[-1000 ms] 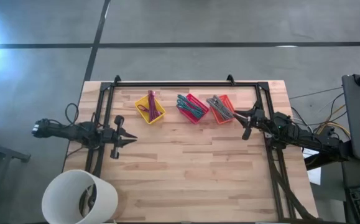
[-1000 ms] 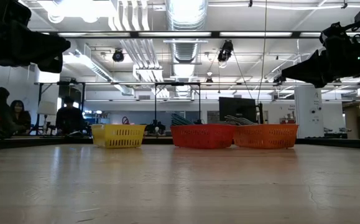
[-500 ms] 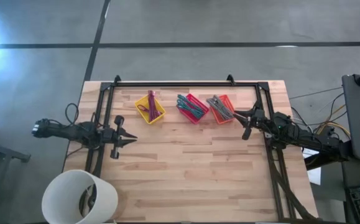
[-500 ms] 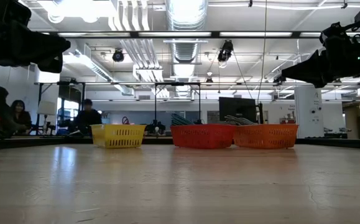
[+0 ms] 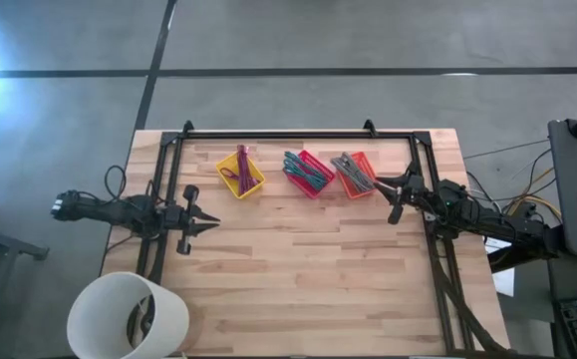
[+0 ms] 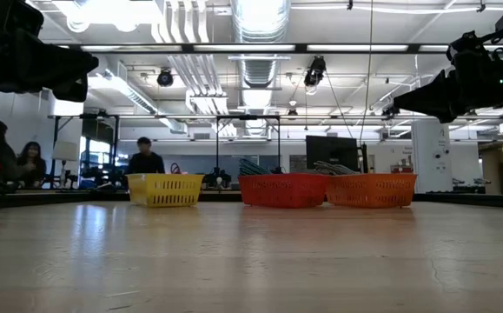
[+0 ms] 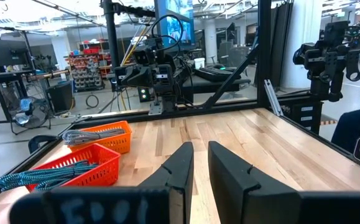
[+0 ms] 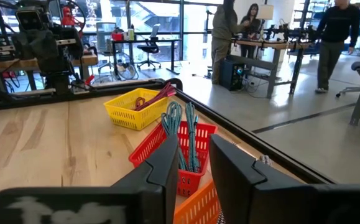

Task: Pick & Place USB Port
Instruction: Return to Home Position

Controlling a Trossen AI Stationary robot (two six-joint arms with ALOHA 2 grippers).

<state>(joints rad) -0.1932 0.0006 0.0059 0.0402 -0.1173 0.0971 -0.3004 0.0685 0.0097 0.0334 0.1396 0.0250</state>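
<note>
High view puts the black-white cables [image 5: 349, 170] in a loose heap inside the orange bin [image 5: 367, 163]. They lie just ahead of the right gripper [image 5: 382, 184] and well apart from the left gripper [image 5: 213, 227], which hangs over the opposite side of the surface [image 5: 298, 269]. I can see no cable on the bare wood. Both grippers are empty, and each wrist view shows two dark fingers [image 7: 178, 171] nearly parallel with only a narrow gap between them.

I judge the cables light and limp. A lifted one would likely droop at both ends and could snag a neighbour. Their jacket looks woven, which should give a gripper some bite. The best hold is probably across the middle of a bundle, closing on the doubled strands.

The bins are shallow plastic with lattice walls, probably light enough to skid if nudged. Beyond the orange bin from the right gripper stands the red bin [image 5: 320, 160] with teal cords [image 5: 304, 172]. Past that is the yellow bin [image 5: 252, 181] with purple cords [image 5: 242, 168]. The surface is pale butcher-block planks, smooth, with a faint sheen.
</note>
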